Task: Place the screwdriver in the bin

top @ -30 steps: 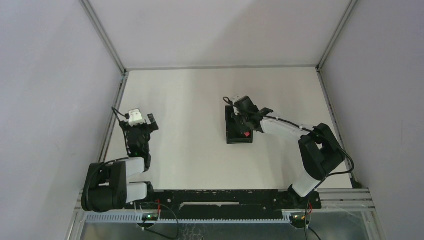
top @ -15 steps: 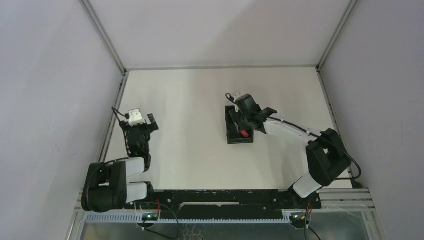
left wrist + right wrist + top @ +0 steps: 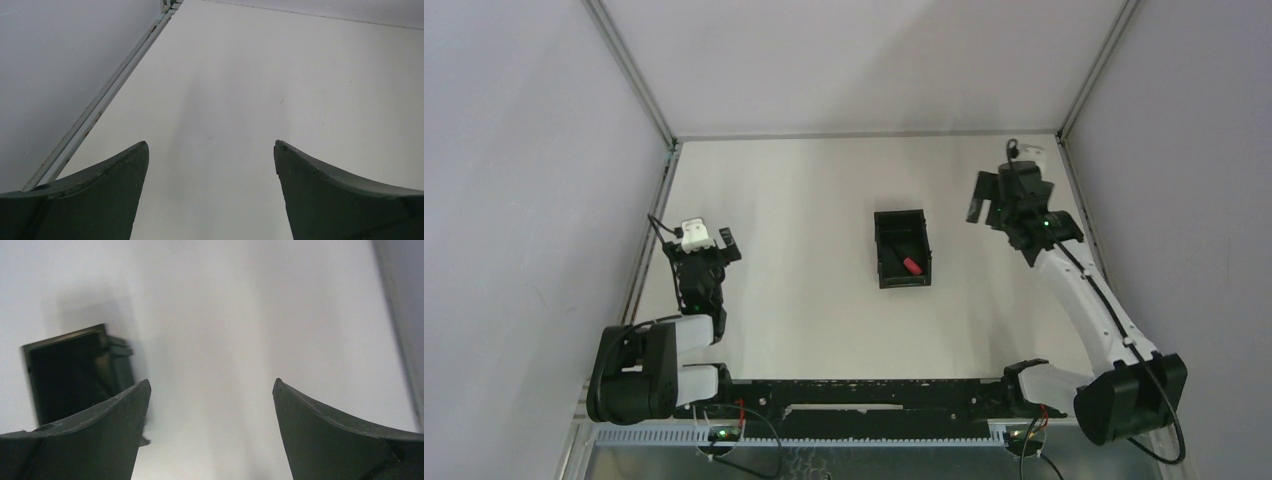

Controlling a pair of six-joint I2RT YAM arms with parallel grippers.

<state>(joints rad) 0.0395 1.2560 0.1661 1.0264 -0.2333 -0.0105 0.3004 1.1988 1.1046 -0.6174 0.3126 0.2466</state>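
Seen left of the wide-open, empty right gripper (image 3: 210, 382): the bin (image 3: 880, 250), with the screwdriver (image 3: 911, 265) lying inside. Farther left, the left gripper (image 3: 211, 144), likewise open, holding nothing.

Table (image 3: 804, 200): white, smooth, matt; a few faint specks in the left wrist view.
Bin (image 3: 879, 250): black plastic, slight sheen along the rim.
Screwdriver (image 3: 912, 266): red handle, looks like plastic; shaft finish too small to tell.
Left gripper (image 3: 210, 143) and right gripper (image 3: 211, 381): dark grey-green fingers, matt, finely grained.
Arm covers (image 3: 1094, 310): white, smooth, glossy plastic; joints black.
Corner rails (image 3: 629, 70): bare, dull metal.
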